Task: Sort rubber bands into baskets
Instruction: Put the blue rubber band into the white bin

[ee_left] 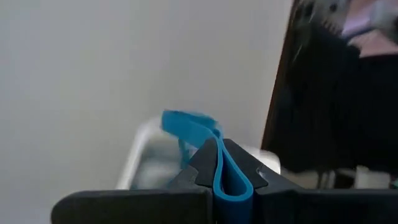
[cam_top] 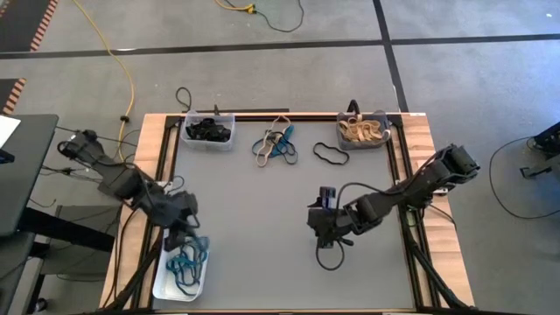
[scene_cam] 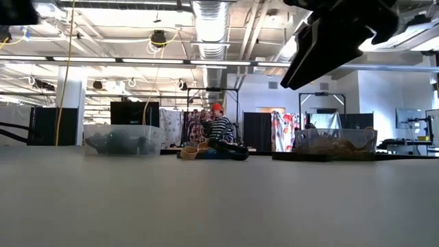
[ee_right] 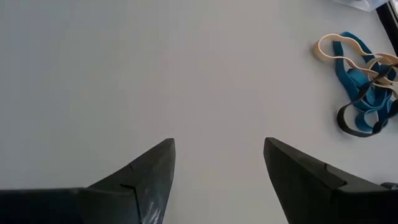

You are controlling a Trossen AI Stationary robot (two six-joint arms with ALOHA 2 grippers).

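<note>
The grey table [cam_top: 262, 219] fills the middle of the high view, framed by a wooden border, with both dark arms reaching in from its sides. The left arm comes in from the left edge and its left gripper [cam_top: 182, 234] hangs over the white basket [cam_top: 163, 282] at the table's near left corner; its fingers are pressed together on a teal rubber band [ee_left: 227, 183], whose loop sticks out between them in the left wrist view, and more teal bands [cam_top: 186, 261] lie in that basket below. The right arm reaches in from the right edge, and the right gripper [ee_right: 219, 163] stands over bare table right of centre, fingers spread wide apart and holding nothing. Along the far edge sit the other two baskets — the clear basket [cam_top: 208, 130] at the left, holding black bands, and the clear basket [cam_top: 363, 131] at the right, holding tan ones. Between them lies a loose tangle of unsorted bands [cam_top: 276, 145] in teal, tan and black, and just beside the right basket a single black band [cam_top: 330, 155] rests flat on the table.
</note>
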